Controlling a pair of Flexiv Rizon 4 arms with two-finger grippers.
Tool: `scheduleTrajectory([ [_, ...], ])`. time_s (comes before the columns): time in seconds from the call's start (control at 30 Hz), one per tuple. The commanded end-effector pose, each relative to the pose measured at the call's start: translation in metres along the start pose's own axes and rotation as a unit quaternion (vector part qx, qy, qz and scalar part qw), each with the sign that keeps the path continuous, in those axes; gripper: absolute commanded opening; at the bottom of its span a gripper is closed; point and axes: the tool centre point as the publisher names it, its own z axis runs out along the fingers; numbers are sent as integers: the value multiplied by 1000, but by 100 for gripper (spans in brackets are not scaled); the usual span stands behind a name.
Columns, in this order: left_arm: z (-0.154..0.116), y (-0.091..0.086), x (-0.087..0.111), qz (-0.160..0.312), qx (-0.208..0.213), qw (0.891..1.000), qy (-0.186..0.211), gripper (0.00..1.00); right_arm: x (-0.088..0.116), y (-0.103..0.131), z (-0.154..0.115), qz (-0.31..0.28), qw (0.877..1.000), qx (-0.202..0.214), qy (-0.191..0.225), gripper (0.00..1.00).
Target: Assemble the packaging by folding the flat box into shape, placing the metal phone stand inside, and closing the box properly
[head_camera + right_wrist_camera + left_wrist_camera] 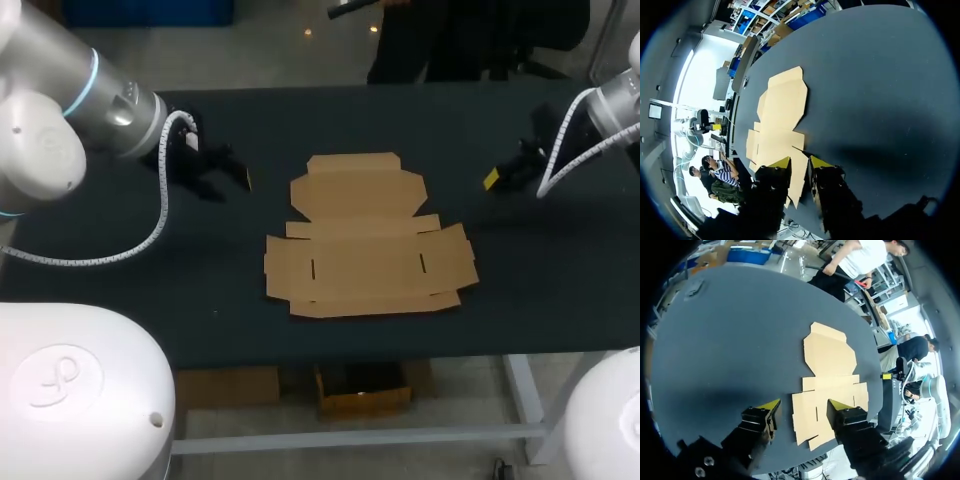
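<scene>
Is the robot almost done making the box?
No, nothing looks done yet. The box lies flat and unfolded on the table. The left gripper and right gripper are open, holding nothing. Folding, putting the stand inside and closing are all left.

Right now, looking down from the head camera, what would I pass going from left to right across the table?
Left arm → left gripper → flat cardboard box → right gripper → right arm.
</scene>
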Motion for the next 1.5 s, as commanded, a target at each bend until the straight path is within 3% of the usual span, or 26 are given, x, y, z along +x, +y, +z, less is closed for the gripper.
scheduleTrajectory([
  [0.03, -2, 0, 1, 3, -11, 1000, 0, 0, 4, 1, 2, -2, 1000, -5, -2, 0],
  [0.37, 13, 9, 3, -9, -36, 999, -2, 0, 4, -1, 15, 10, 1000, -14, -6, 0],
  [0.77, 28, 15, -1, -30, -54, 998, -2, 0, 0, -20, 23, 29, 999, -25, -29, 0],
  [1.5, 28, 15, -1, -30, -54, 998, -2, 0, -5, -20, 24, 39, 999, -26, -26, 0],
])
